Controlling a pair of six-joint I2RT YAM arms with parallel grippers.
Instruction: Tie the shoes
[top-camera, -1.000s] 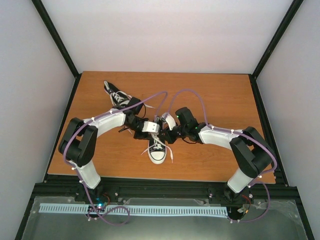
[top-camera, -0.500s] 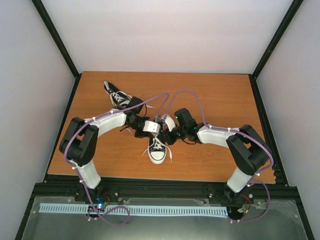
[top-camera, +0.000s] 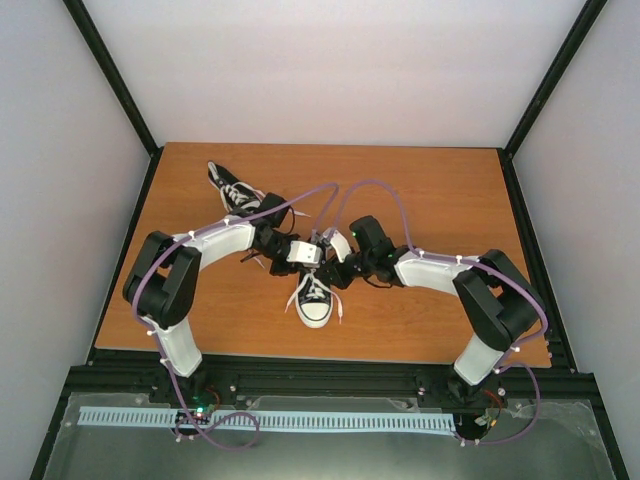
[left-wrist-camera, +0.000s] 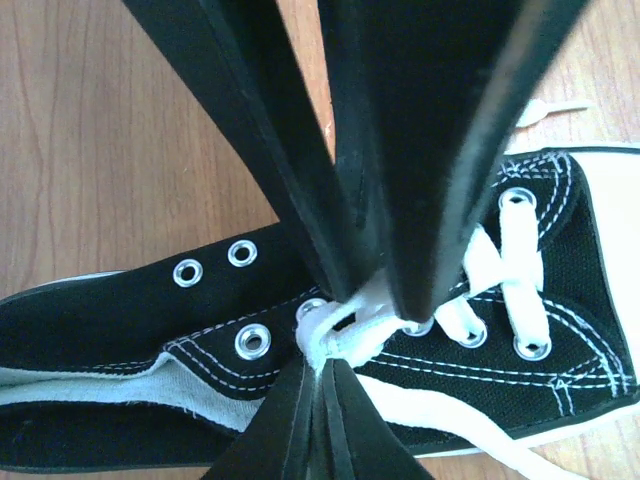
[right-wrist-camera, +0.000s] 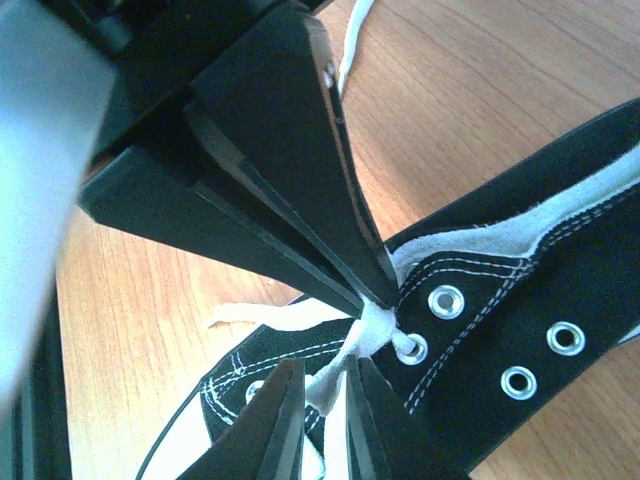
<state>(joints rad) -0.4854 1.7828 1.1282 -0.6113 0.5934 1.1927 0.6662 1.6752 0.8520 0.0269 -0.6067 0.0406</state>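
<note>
At the table's (top-camera: 430, 190) middle, my left pincer (left-wrist-camera: 375, 300) and right pincer (right-wrist-camera: 372, 305) pinch the white lace (left-wrist-camera: 325, 342) from opposite sides; the sneaker's (top-camera: 313, 300) toe faces the near edge.

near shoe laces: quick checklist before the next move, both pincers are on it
1. Left pincer shut on the white flat lace: ok.
2. Right pincer shut on that lace too: ok.
3. Near black canvas sneaker with white toe cap upright on the brown wooden table: ok.
4. Knot finished: cannot tell.
5. Second black sneaker apart from the near one: ok.
</note>
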